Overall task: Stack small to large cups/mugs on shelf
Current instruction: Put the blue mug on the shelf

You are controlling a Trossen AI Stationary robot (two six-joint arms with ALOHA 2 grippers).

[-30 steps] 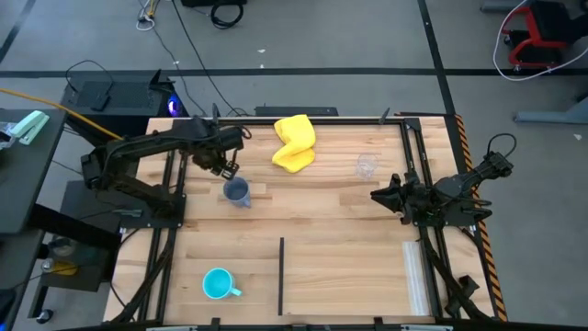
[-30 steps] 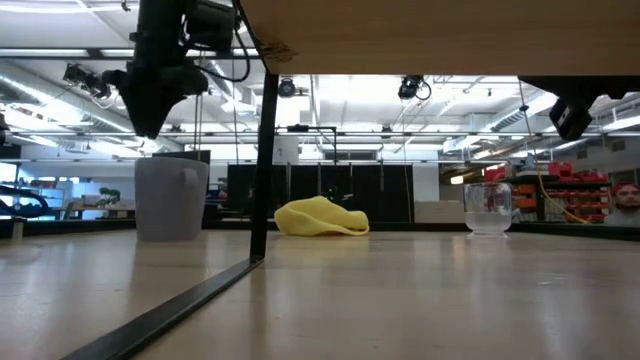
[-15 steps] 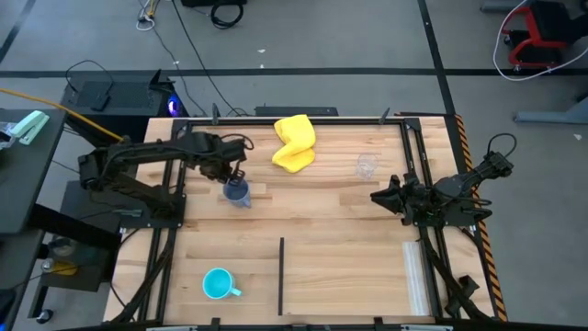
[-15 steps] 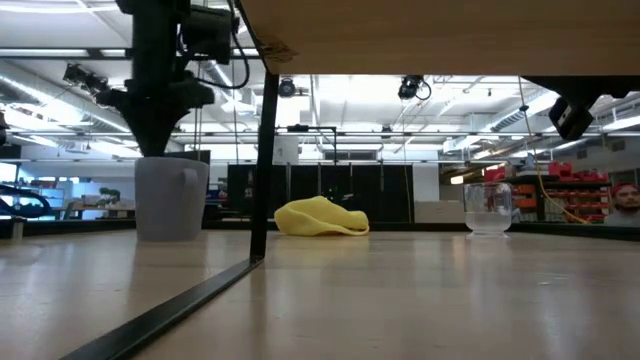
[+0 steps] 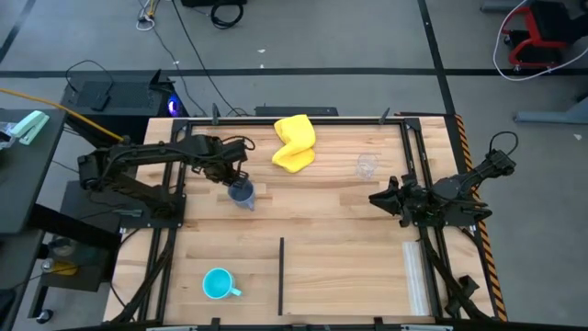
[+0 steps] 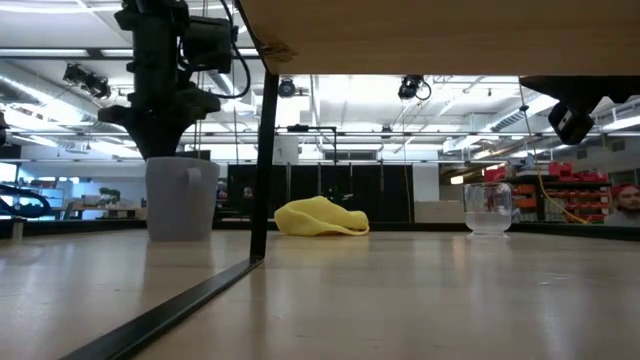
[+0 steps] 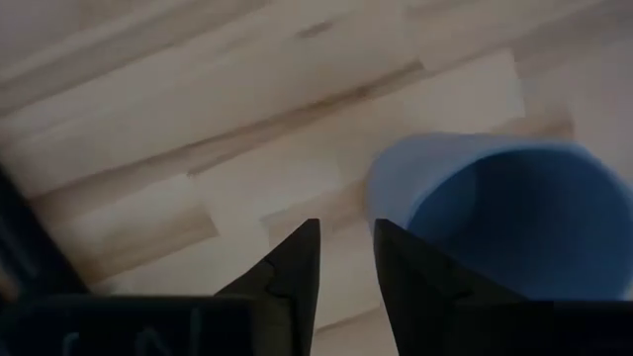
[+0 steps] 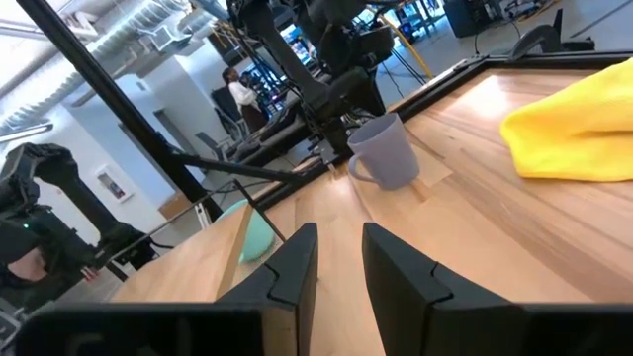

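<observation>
The grey-blue mug (image 5: 242, 193) stands upright on its base on the table's left far part; it also shows in the low view (image 6: 182, 198) and the left wrist view (image 7: 504, 213). My left gripper (image 5: 233, 176) is open and low at the mug's left far side, by its rim. The turquoise mug (image 5: 218, 284) stands near the table's near left edge. The clear cup (image 5: 366, 166) stands far right. My right gripper (image 5: 375, 198) is open and hovers empty at the right, well apart from all of them. My left gripper comes from above, pointing down, beside the mug. The outer side of one finger (image 7: 415, 272) lies against the outside of the mug's wall (image 7: 396, 193) near the rim. The mug stands upright on the table.
A yellow cloth (image 5: 295, 142) lies crumpled at the far edge between the mug and the clear cup. A thin dark bar (image 5: 280, 274) runs from mid-table to the near edge. A wooden board (image 6: 440, 35) spans overhead in the low view. Black frame rails (image 5: 413, 156) line the sides.
My left gripper has come down and toward the table's right, onto the grey-blue mug's rim side. The mug has slid a little toward the table's right edge, staying upright.
</observation>
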